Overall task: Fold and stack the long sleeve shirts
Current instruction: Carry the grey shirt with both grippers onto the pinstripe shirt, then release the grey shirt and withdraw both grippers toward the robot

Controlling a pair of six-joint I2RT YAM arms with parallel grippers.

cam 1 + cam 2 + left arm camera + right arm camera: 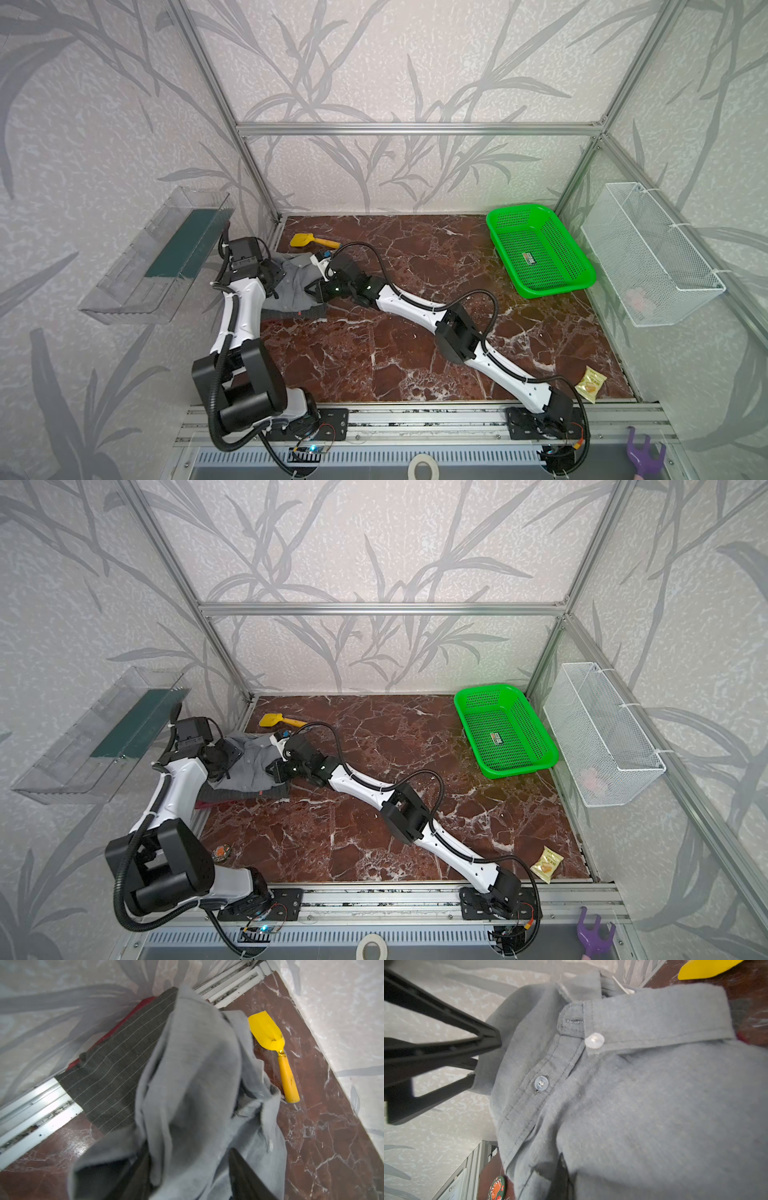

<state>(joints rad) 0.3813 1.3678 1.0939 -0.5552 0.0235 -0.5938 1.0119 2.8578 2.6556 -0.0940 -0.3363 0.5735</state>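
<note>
- In both top views the grey shirt (293, 286) is seen crumpled at the far left of the bench (374, 353), on top of a pinstriped shirt (268, 791). A red garment (216, 802) is shown under both. The left hand (226, 771) and the right hand (316, 291) are placed at opposite sides of the grey shirt.
- In the left wrist view the grey cloth is draped over two dark fingers (245, 1176), which are spread apart, so this hand is released. The pinstriped shirt is shown folded flat with a red edge beyond it. A yellow scoop (270, 1034) lies just beside the grey cloth.
- Only in the right wrist view are the collar and a clear button (541, 1083) made out. The right hand is clenched on a fold of the grey shirt, and a round badge (497, 1188) is glimpsed.
- The bench is patterned as red-brown marble and enclosed by leaf-printed walls. A green basket (519, 210) stands far right, a wire basket (652, 257) hangs on the right wall, and a snack packet (590, 384) lies near the front.
</note>
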